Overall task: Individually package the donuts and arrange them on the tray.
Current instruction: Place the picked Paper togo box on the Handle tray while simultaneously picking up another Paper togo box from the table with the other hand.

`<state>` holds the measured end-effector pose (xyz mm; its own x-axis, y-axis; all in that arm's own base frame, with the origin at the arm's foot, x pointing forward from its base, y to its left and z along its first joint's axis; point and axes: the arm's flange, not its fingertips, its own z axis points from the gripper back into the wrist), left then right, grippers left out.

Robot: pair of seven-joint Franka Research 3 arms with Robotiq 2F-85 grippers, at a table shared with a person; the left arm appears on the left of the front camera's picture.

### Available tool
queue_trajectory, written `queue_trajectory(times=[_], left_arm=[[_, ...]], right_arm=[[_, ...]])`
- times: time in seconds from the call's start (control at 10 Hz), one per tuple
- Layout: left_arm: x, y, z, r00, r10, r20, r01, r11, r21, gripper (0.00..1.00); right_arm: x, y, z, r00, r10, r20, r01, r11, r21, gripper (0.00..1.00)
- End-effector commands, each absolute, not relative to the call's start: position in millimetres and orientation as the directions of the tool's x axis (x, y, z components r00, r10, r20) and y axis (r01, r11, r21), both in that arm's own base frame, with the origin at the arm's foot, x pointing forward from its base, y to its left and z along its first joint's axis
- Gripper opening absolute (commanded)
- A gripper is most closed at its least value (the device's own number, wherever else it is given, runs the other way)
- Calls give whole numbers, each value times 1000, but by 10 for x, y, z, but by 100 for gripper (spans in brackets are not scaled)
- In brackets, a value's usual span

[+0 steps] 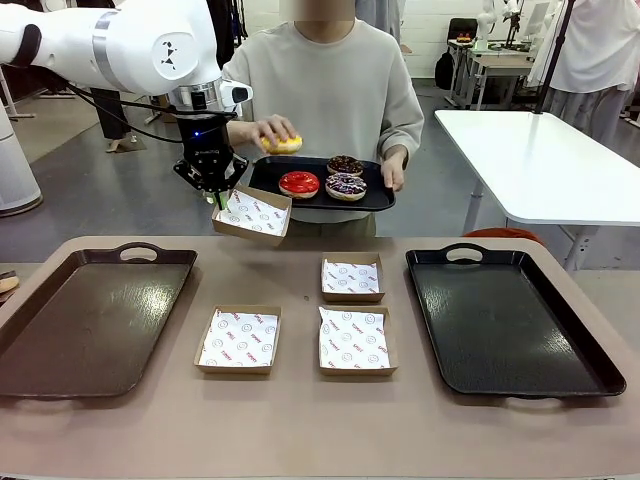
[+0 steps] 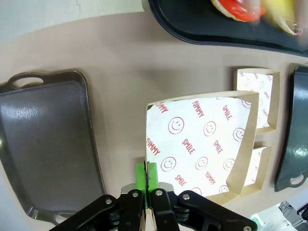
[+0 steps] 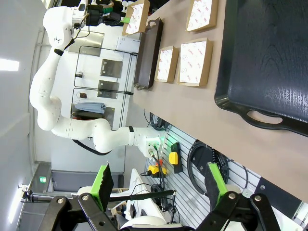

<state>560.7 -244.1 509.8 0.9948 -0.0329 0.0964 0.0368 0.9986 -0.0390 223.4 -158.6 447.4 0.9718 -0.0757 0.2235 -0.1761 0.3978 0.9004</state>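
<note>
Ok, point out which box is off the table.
The box pinched by the left gripper, tilted in the air; the other three lie flat on the table.

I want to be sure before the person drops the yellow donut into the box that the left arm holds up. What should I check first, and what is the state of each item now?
1. Left gripper shut on the rim of the held box: ok.
2. Held box empty, printed paper lining in place: ok.
3. Held box level: cannot tell.
4. Yellow donut in the person's hand: ok.
5. Yellow donut above the held box: not ok, it is over the black tray.
6. Right gripper open, apart from the table's things: ok.
</note>
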Motion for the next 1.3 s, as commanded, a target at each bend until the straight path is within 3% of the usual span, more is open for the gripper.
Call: queue_trajectory(times=[0.0, 1.2], left_arm=[[5585, -2420, 5087, 994, -31, 100, 35, 999, -38, 0], [5585, -2420, 5087, 994, -31, 100, 35, 999, -38, 0]], right_arm=[[2237, -1591, 4479, 968, -76, 238, -191, 388, 902, 100], [2237, -1591, 4479, 968, -76, 238, -191, 388, 902, 100]])
